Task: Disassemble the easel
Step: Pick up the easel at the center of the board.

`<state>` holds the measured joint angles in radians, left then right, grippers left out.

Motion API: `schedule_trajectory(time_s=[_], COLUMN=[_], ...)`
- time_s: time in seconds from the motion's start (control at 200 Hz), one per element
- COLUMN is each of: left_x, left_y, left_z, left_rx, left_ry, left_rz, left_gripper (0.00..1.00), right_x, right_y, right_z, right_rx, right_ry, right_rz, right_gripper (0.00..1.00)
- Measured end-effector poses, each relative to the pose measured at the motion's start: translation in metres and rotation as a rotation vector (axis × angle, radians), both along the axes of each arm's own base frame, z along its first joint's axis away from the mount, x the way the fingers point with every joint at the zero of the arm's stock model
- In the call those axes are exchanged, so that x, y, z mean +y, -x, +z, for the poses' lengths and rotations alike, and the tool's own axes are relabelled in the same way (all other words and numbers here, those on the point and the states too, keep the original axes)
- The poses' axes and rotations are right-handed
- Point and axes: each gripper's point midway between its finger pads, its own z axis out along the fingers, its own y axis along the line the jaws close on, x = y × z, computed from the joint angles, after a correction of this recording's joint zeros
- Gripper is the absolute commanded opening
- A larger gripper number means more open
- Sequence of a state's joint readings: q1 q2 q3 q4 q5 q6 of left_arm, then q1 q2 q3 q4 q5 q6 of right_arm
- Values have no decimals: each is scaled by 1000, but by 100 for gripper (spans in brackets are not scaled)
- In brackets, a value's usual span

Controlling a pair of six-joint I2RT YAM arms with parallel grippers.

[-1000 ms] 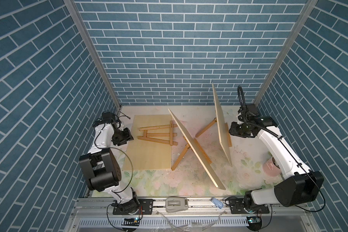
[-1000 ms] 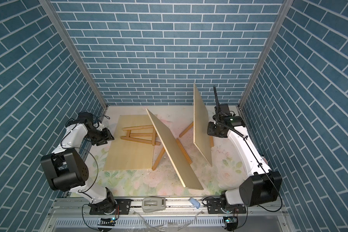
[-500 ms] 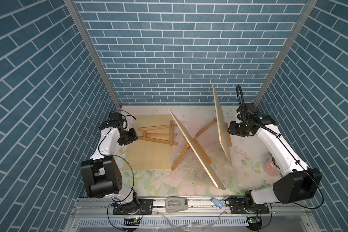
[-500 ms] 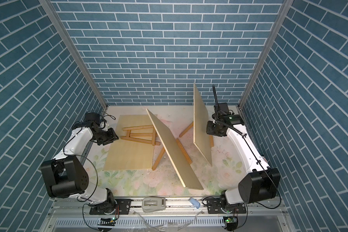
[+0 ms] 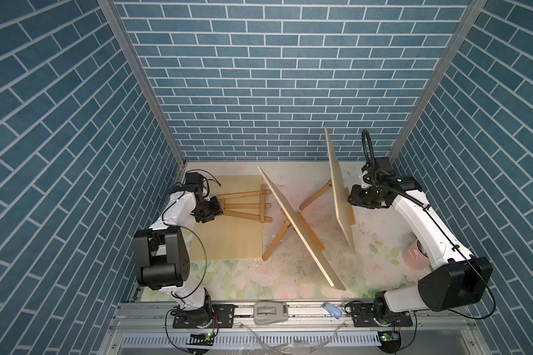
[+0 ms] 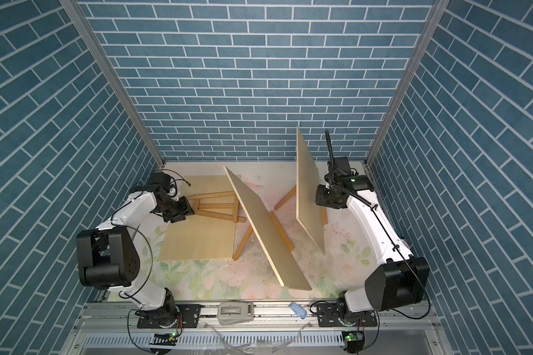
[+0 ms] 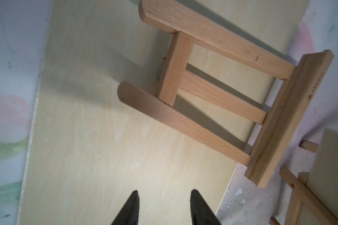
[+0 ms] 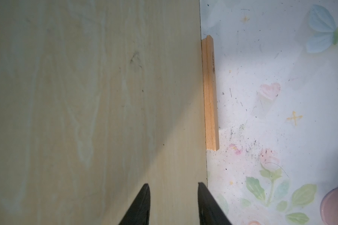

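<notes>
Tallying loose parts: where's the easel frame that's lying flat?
In both top views the easel frame lies on the flat board at the rear left, just ahead of the open-jawed left gripper.

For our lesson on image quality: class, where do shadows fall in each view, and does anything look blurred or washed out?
Left wrist view: the flat easel frame throws dark shadows onto the pale board; right wrist view: a diagonal shade crosses the standing panel, and the floral mat looks washed out; both top views: evenly lit, sharp.
</notes>
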<state>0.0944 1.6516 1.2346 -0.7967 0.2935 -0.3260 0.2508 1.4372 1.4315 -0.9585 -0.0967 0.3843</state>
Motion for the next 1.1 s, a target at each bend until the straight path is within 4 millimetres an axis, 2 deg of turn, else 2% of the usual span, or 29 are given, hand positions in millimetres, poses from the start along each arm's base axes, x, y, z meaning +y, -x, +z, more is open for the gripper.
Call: schedule_trajectory(time_s=[0.255,0.6,0.97,1.095], left_x=[5,10,5,4], left_y=[-39,-50,-76,-84], left_z=[-3,-32,-22,-27], left_rx=[-30,14,-56,-54], left_ry=[-137,-192,-193,-194], left_rz=[-61,-89,-100,-103], left_gripper=[37,38,38,38], right_x=[1,1,1,1], right_y=[0,0,0,0], right_z=[0,0,0,-1], right_rx=[0,0,2,4], right_ry=[-4,-3,-3,-2], right_rz=[2,2,2,2], right_gripper=[42,42,42,41])
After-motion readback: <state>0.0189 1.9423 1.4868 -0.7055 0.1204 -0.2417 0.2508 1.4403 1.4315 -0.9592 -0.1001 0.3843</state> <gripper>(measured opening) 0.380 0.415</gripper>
